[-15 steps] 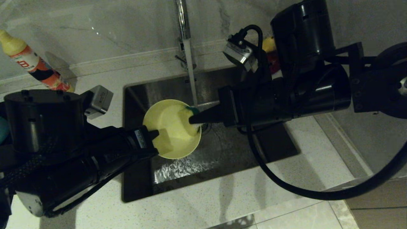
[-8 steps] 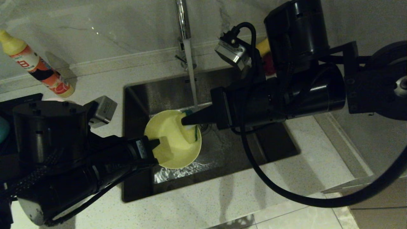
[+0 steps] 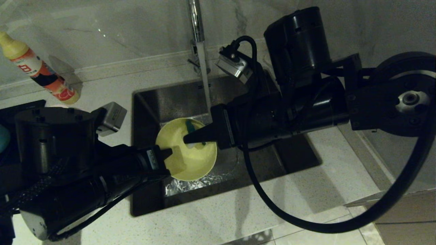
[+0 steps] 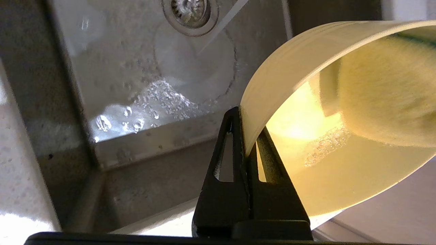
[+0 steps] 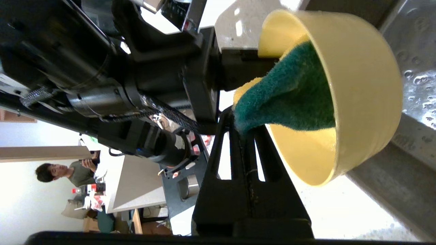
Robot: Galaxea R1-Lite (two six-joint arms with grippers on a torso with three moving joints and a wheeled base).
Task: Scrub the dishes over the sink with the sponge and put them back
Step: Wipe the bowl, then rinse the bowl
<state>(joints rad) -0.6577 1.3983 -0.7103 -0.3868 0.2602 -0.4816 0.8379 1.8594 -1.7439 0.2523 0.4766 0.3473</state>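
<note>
Yellow bowl (image 3: 190, 160) pinched by left gripper (image 3: 166, 153) over the sink (image 3: 289, 160); right gripper (image 3: 186, 139) scrubs inside, clamping sponge (image 5: 289, 98). Returning remains.

My left gripper (image 4: 246, 136) and right gripper (image 5: 242, 136) are matt black plastic. The yellow bowl (image 3: 190, 160) is smooth plastic, faintly ribbed outside. The sponge (image 5: 289, 98) shows a rough, fibrous green face. The sink (image 3: 289, 153) is brushed steel, wet; the tap (image 3: 195, 20) polished chrome; the countertop (image 3: 238, 211) speckled stone.

Black cylindrical arms, looping cable (image 3: 272, 204), silver camera blocks (image 3: 114, 117)
</note>
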